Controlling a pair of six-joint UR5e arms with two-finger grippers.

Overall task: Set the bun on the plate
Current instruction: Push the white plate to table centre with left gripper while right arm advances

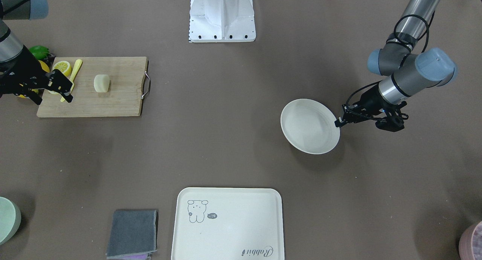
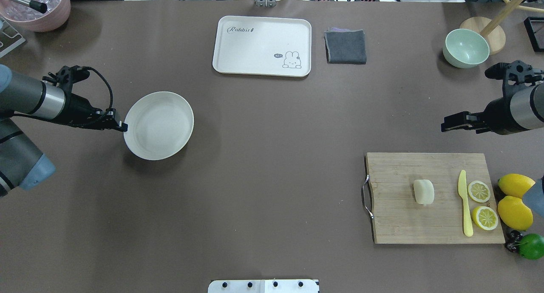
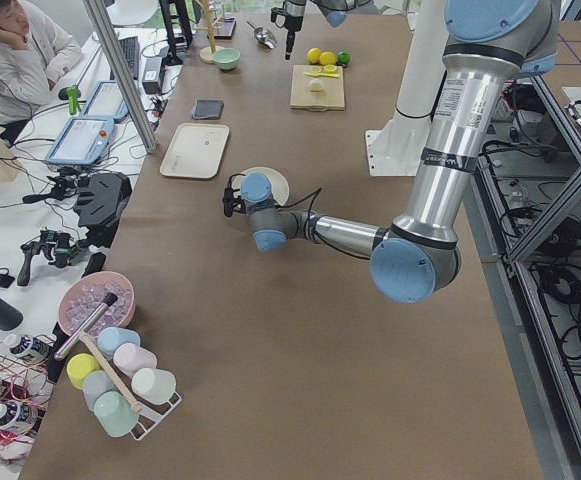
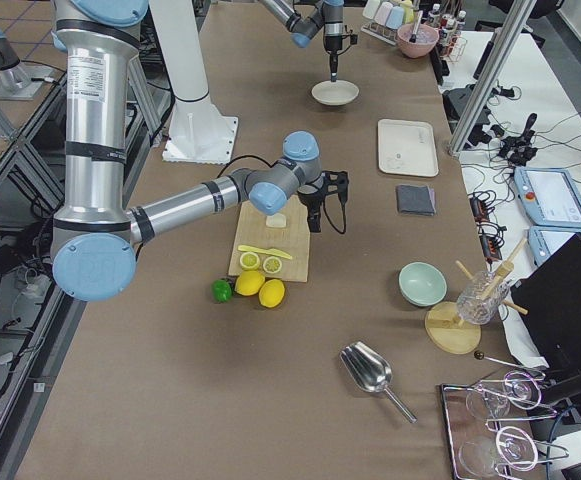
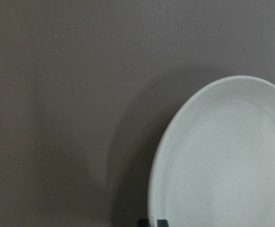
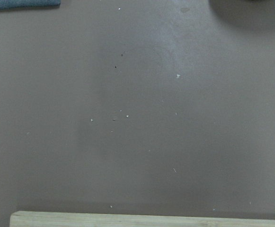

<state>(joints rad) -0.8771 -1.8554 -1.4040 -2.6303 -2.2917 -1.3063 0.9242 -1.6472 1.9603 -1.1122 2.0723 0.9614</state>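
- Left gripper (image 2: 121, 126): fingers drawn nearly together at the near edge of the plate (image 2: 187, 114). The left wrist view shows the rim passing between the two tips, so they appear pinched on it.
- Right gripper (image 2: 445, 126): fingers spread, holding nothing. It hangs above bare table (image 2: 272, 178) just beyond the far edge of the wooden cutting board (image 2: 395, 225).
- Bun (image 2: 423, 192): lies on the board near its middle, untouched. It is well apart from the plate, which is on the opposite side of the table.
- Neighbours on the board: a yellow plastic knife (image 2: 466, 204) lies near the bun, with two lemon slices (image 2: 479, 191) beyond it.
- Step in hand, as judged: the left gripper is carrying the plate toward the middle of the table; next, the right gripper must reach and grasp the bun.
  - Centre the fingers over the bun before descending.
  - Span its narrower width and keep the outer finger clear of the knife.
  - Close gently, since the smooth rounded lump could slip or squash.
  - The plate should be kept level and steady to receive it.
- Writing: the cream tray (image 2: 255, 51) carries the word "Rabbit" in script and a cartoon rabbit. The drawing has a small speech bubble whose text is too small to read surely.
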